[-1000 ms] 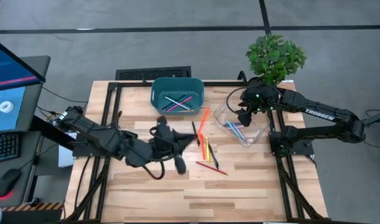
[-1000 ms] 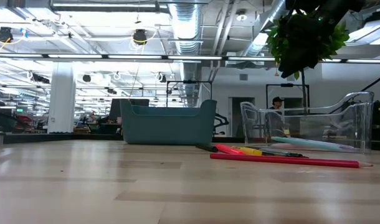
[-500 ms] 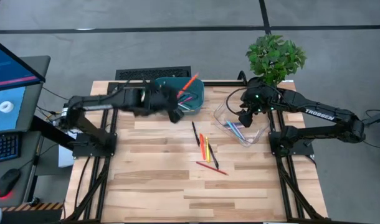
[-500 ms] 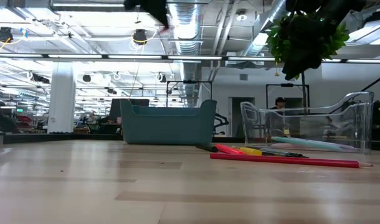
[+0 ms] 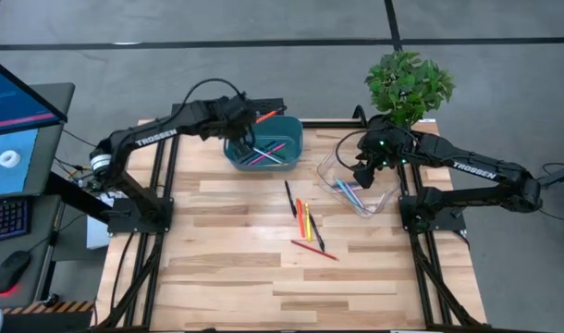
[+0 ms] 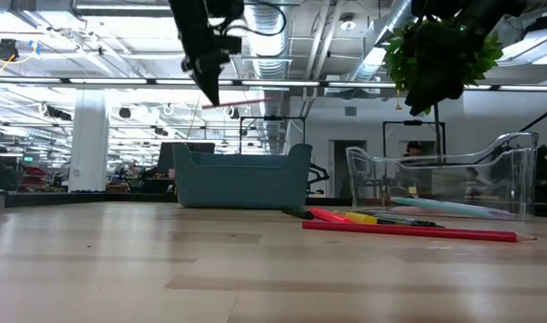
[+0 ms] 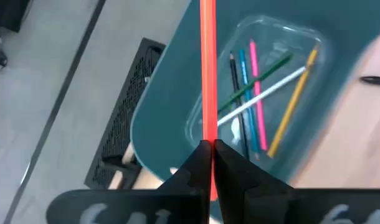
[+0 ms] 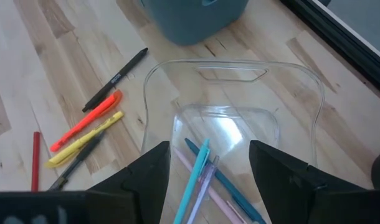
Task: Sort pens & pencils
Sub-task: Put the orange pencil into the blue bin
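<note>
On the left we see our left gripper raised above the back-left rim of the teal bin, its two fingers clamped together on one orange-red pencil that juts out over the bin. From the left wrist we count six sticks lying inside that bin: a dark one, a teal one, a pink one, a green one, a white one and a yellow one.

Moving right, on the bare wooden table between bin and tray we count five loose sticks for certain: a black pen, an orange one, a yellow one, a dark one beside it and a red pencil lying nearest the table's front, apart from the rest.

Further right stands the clear tray, and our right gripper hangs over it, fingers apart and holding nothing. From its wrist we count four sticks in the tray: a light teal pen, a pale lilac one, a pale pink one and a darker teal one, crossing one another. One potted plant stands behind the tray
</note>
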`<state>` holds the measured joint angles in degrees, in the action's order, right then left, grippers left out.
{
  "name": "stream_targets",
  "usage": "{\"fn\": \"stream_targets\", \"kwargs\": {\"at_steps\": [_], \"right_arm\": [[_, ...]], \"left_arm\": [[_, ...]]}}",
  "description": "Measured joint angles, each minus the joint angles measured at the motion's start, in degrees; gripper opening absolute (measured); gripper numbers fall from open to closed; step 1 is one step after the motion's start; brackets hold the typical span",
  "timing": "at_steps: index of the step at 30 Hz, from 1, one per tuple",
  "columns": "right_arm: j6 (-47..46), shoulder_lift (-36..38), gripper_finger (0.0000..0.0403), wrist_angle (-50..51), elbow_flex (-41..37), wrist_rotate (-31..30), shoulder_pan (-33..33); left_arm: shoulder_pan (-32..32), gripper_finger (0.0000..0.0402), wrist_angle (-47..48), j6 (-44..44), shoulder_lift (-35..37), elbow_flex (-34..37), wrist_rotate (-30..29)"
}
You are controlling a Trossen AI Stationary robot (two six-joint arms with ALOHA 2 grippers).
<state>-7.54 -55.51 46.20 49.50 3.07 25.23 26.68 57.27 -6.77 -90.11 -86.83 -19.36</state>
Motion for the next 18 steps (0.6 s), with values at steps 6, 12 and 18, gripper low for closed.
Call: {"fn": "stream_targets", "kwargs": {"at_steps": [6, 12, 18], "right_arm": [[-1.4, 0.0, 0.0239, 0.0, 0.0, -0.1, 0.0], [-1.5, 0.0, 0.0239, 0.0, 0.0, -0.1, 0.0], [-1.6, 0.0, 0.0239, 0.0, 0.0, -0.1, 0.0]], "left_arm": [[4.0, 0.0000, -11.2, -5.2, 0.0, 6.8, 2.7], [7.0, 0.0000, -16.0, -6.8, 0.0, 12.4, 5.5], [7.8, 0.0000, -21.8, -6.3, 0.0, 17.5, 6.4]]}}
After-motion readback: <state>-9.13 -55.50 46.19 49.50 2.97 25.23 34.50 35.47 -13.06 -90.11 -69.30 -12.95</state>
